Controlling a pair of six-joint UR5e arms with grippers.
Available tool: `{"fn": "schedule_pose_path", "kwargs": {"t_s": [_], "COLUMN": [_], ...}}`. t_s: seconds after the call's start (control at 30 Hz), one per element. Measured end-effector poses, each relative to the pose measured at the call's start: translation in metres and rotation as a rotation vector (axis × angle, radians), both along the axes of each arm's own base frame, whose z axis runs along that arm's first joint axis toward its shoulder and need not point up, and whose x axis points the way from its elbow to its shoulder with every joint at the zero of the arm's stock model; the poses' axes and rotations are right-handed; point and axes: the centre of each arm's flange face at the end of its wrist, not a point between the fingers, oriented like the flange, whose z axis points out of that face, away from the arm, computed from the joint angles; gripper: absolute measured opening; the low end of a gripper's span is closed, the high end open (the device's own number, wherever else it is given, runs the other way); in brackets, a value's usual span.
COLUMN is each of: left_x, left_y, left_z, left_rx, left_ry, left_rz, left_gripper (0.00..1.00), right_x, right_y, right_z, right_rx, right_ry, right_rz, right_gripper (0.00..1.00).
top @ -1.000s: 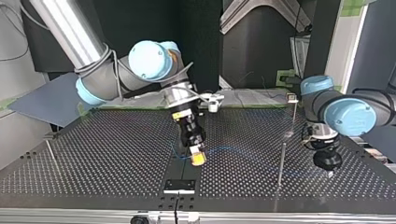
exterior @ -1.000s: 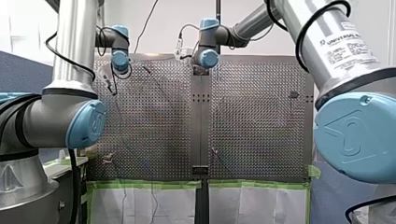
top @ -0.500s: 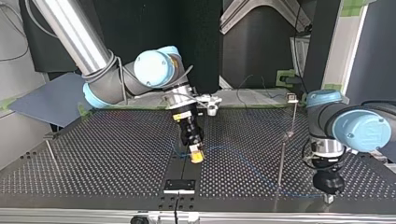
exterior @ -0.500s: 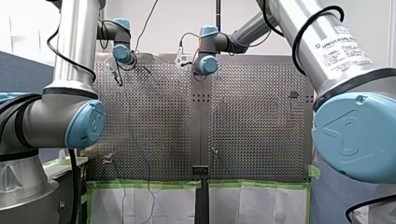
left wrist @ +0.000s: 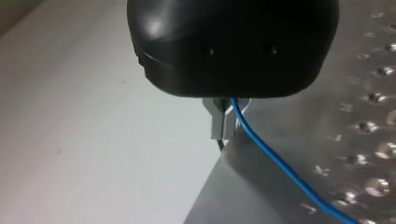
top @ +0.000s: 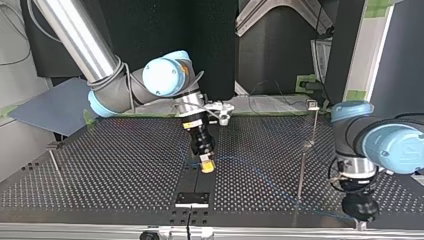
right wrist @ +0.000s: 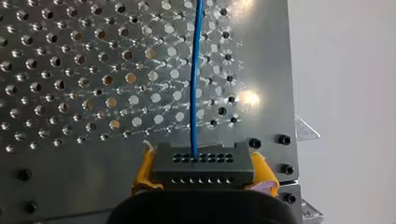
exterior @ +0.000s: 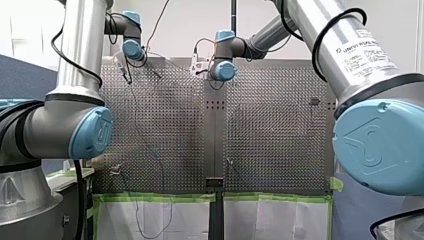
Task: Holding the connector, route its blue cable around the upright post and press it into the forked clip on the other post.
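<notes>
Right claw (right wrist: pixel 203 173), yellow-padded, is clamping the rigid grey connector (right wrist: pixel 201 161) by its short ends over the perforated surface (right wrist: pixel 93 70), while left claw (left wrist: pixel 225 122) is pinching the thin blue cable (left wrist: pixel 275 161), probably behaving as light, limp and slip-prone.

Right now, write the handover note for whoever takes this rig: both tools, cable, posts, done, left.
Right tool: shut on the connector, yellow pads either side, low over the middle of the table.
Left tool: shut on the blue cable, at the table's near edge, top view's right.
Cable: runs low from the connector past the foot of the upright post to the left tool; which side of it, I cannot tell.
Done: both grasps.
Left: finish the route around the post, then press the cable into the clip atop the other post; no cable shows at it.
</notes>
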Motion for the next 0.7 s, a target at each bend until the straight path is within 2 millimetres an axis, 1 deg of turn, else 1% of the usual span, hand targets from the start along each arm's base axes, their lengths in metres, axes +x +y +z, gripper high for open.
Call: {"fn": "schedule_pose_path", "kwargs": {"t_s": [0.2, 0.37, 0.7], "left_x": [-0.009, -0.015, -0.017], "left_y": [-0.005, -0.009, -0.012], "left_z": [-0.012, -0.022, -0.051], "left_rx": [0.026, 0.039, 0.028], "left_ry": [0.064, 0.081, 0.081], "left_rz": [0.019, 0.021, 0.015], "left_gripper": [0.00, 0.00, 0.00], "right_x": [-0.001, -0.001, -0.001], "right_y": [-0.001, -0.001, -0.001], "right_z": [-0.001, -0.002, -0.006], "right_rx": [0.004, 0.005, 0.017], "right_ry": [0.005, 0.005, 0.017], "right_rz": [-0.002, -0.002, -0.002], "right_gripper": [0.00, 0.00, 0.00]}}
